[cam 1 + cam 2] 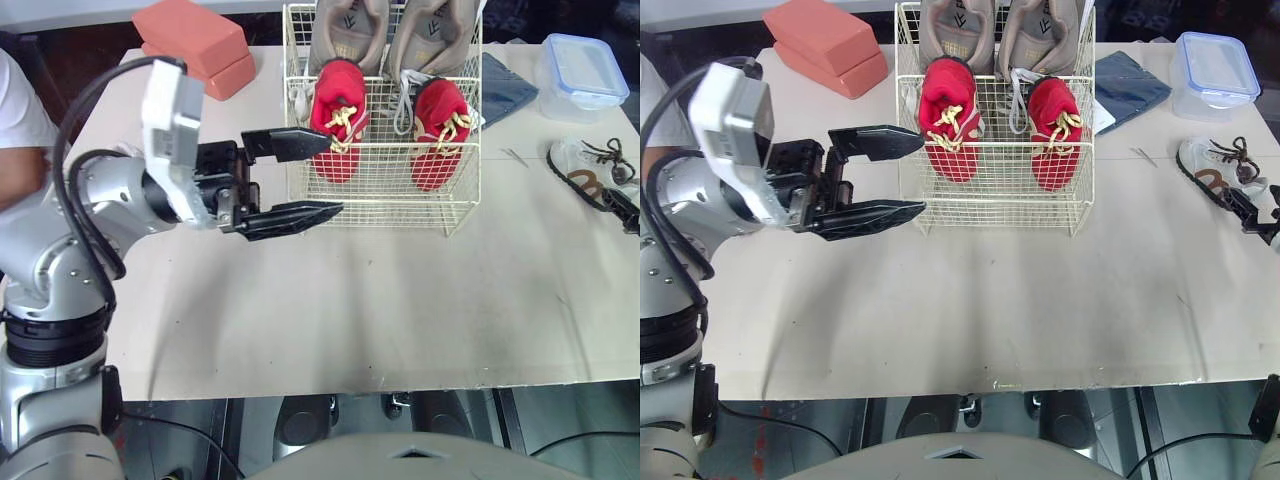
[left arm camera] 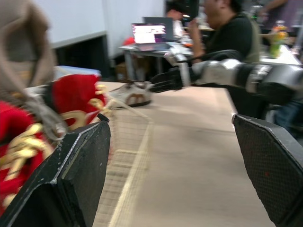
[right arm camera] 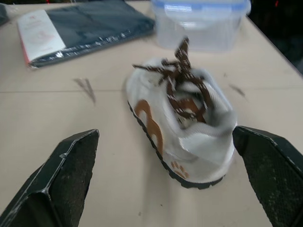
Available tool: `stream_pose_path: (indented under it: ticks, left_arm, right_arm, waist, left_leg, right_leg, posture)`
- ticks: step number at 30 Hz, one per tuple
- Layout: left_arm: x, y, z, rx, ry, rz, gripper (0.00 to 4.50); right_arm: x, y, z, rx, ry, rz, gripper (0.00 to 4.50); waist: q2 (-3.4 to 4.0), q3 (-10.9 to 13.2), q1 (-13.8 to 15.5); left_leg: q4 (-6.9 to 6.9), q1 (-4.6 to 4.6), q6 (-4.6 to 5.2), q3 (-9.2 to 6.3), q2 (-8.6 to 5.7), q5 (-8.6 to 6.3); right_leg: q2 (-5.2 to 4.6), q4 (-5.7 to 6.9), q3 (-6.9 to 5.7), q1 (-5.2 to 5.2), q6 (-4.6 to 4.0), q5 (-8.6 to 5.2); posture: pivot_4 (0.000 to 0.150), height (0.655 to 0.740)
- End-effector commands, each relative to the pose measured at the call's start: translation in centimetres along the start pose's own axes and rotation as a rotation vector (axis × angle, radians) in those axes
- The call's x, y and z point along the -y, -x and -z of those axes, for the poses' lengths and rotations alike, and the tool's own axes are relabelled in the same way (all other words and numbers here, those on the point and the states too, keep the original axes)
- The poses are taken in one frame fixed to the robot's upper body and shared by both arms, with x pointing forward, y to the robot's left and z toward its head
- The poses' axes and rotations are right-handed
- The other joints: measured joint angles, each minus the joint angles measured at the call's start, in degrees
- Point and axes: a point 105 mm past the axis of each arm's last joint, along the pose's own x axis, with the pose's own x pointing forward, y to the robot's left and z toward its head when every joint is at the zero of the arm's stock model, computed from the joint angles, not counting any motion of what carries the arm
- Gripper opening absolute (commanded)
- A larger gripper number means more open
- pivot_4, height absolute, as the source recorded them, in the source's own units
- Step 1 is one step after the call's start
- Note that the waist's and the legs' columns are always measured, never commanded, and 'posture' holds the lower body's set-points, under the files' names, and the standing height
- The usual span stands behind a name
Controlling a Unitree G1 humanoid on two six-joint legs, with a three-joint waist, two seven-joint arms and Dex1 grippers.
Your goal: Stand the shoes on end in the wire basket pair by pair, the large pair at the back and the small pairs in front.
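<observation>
Left eye view showed my left arm reaching sideways across the counter (image 1: 350, 300), forearm level, with the left claw (image 1: 335, 176) pointing at the basket (image 1: 380, 195). Its fingers stood wide apart and held nothing, the farther tip just beside the basket's near left corner. Inside, the red pair (image 1: 338, 118) stood on end in front of the grey pair (image 1: 345, 30). My right claw (image 3: 165, 133) was low at the counter's right edge, spread wide and empty. The white shoe (image 3: 199, 142) sat on its sole just ahead of the gap, near a lidded box (image 3: 201, 23).
</observation>
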Motion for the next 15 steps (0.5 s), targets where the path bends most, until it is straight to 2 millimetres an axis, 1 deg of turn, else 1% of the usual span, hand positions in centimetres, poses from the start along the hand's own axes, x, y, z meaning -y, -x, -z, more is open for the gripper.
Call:
stream_pose_path:
  ticks: [1, 3, 7, 15]
  left_arm:
    - [1.1, -0.2, -1.3, 0.003, -0.024, 0.058, 4.45]
    - [1.3, -0.3, -1.3, 0.001, -0.017, 0.067, 4.45]
    - [1.4, -0.5, -1.5, 0.006, -0.013, 0.079, 4.45]
    - [1.7, -0.5, -1.2, -0.007, 0.023, 0.109, 4.45]
  right_arm:
    - [1.1, 0.0, -0.7, -0.014, 0.056, 0.023, 4.50]
    - [1.4, -0.2, -0.5, -0.029, 0.070, 0.033, 4.50]
    - [1.8, -0.7, -0.9, -0.019, 0.069, 0.064, 4.50]
    - [0.9, -1.8, -1.2, -0.021, 0.036, 0.015, 4.50]
  waist:
    - [0.00, 0.00, -0.10]
    - [0.00, 0.00, -0.13]
    - [0.00, 0.01, -0.24]
    - [0.00, 0.01, -0.85]
  left_leg:
    - [0.00, 0.01, 0.00, 0.01, 0.00, 0.00]
    - [0.00, 0.01, 0.00, 0.02, -0.01, 0.00]
    - [0.00, 0.02, -0.01, 0.06, -0.01, 0.01]
    - [0.01, 0.02, -0.02, 0.08, 0.01, 0.01]
  right_leg:
    - [0.00, 0.00, 0.03, 0.00, 0.00, 0.00]
    - [0.00, 0.00, 0.06, 0.00, 0.00, 0.00]
    - [0.00, 0.02, 0.12, -0.02, 0.01, 0.00]
    - [-0.01, 0.02, 0.15, -0.02, 0.00, 0.01]
  posture:
    - [0.150, 0.6860]
    - [0.150, 0.6860]
    - [0.150, 0.6860]
    - [0.150, 0.6860]
